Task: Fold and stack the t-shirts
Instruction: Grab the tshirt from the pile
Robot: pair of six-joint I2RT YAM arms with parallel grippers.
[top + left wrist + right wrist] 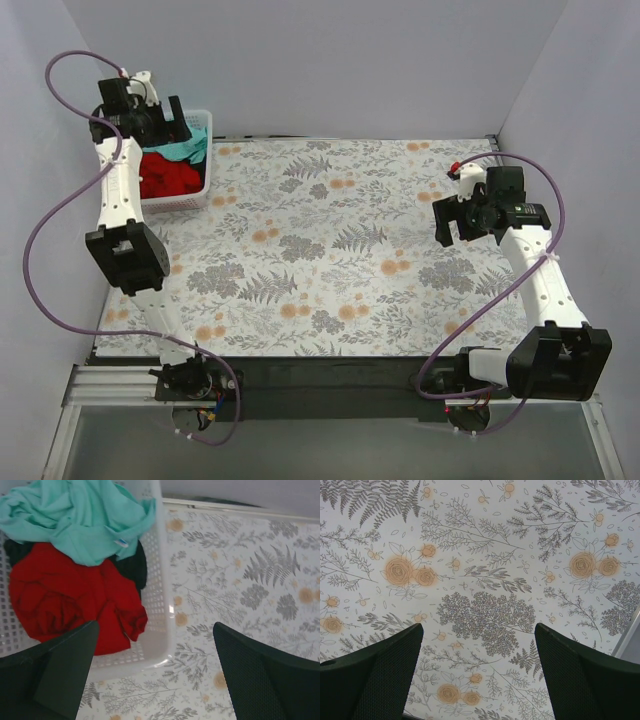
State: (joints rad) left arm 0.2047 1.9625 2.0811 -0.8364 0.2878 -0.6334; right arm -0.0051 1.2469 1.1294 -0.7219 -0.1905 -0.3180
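Note:
Crumpled t-shirts lie in a white lattice basket (200, 195) at the table's far left. A red t-shirt (75, 597) fills the front, a teal t-shirt (80, 515) lies over the back, and a black t-shirt (131, 565) peeks out between them. The red (168, 178) and teal (188, 150) ones also show in the top view. My left gripper (172, 122) hangs open and empty above the basket's right wall (161, 605). My right gripper (458, 222) is open and empty above bare cloth at the right.
A floral tablecloth (330, 250) covers the table. Grey walls close in the left, back and right sides. The table's right edge (627, 637) shows near the right gripper. A purple cable (50, 215) loops beside the left arm.

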